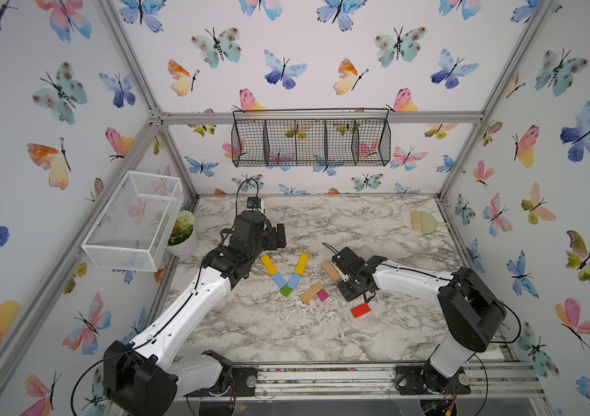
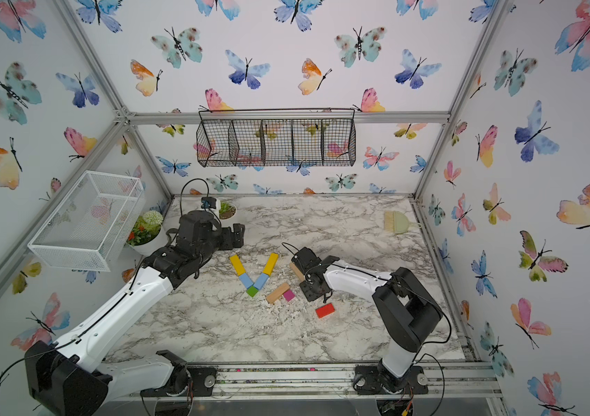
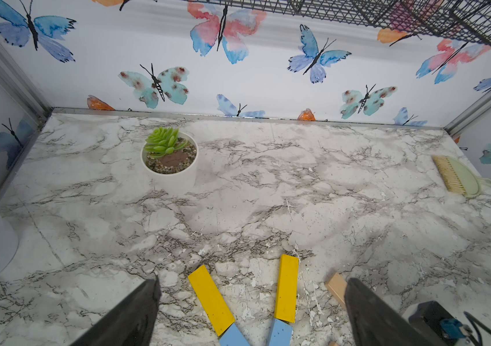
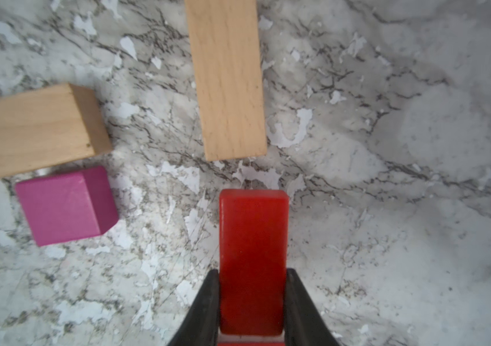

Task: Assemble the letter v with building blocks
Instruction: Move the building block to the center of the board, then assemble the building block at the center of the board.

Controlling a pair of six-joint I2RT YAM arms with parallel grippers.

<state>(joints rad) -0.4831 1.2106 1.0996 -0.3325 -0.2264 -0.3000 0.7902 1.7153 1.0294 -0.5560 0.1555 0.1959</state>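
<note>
Right gripper [image 4: 251,275] clamped on 1 red bar [image 4: 252,254], near 2 tan bars [image 4: 226,81]. Left gripper [image 3: 252,283] spread, empty, near the 5-block V [image 1: 286,291]. Step: carrying red. Next, probably: set it down on the table about here, release gently

Butterfly walls [image 1: 304,54]; marble tabletop [image 1: 286,335]

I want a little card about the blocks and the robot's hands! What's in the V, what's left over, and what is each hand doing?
V arms: yellow bars on top, light-blue bars below
V tip: green cube
left over: tan bars, magenta cube, red block
right gripper: shut on held red block, above the marble
left gripper: open, holding nothing
</note>
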